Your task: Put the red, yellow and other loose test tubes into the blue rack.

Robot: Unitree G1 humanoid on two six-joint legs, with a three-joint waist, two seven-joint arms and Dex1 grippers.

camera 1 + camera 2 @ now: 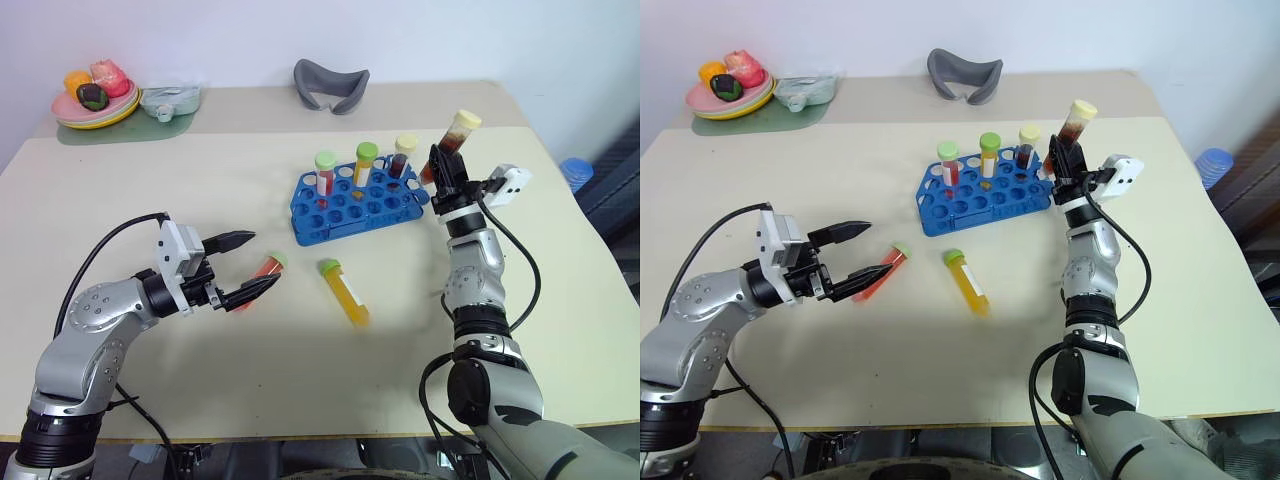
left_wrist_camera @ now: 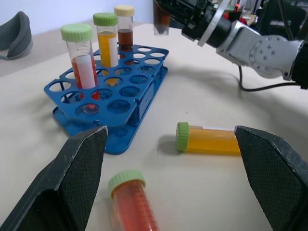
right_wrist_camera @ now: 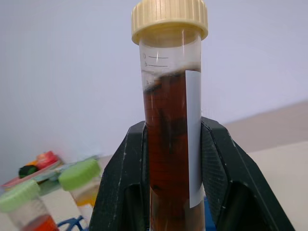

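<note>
The blue rack (image 1: 312, 232) stands at the table's middle with three capped tubes upright in its back row. Right of and above it, my right gripper (image 1: 447, 165) is shut on a dark brown-red test tube (image 1: 458, 137) with a pale yellow cap, held tilted; its fingers (image 3: 120, 183) clamp the tube's middle. A red-orange tube (image 1: 262, 272) lies flat, and my left gripper (image 1: 263, 260) hovers open around its far end, apart from it. In the left wrist view this red tube (image 2: 134, 204) lies between the two fingers. A yellow tube (image 1: 345, 292) with a green cap lies flat in front of the rack.
A plate of toy food (image 1: 95, 105) on a green mat sits at the back left, with a pale dish (image 1: 170, 98) beside it. A grey curved object (image 1: 330, 85) rests at the back centre. The table's right edge runs close to my right arm.
</note>
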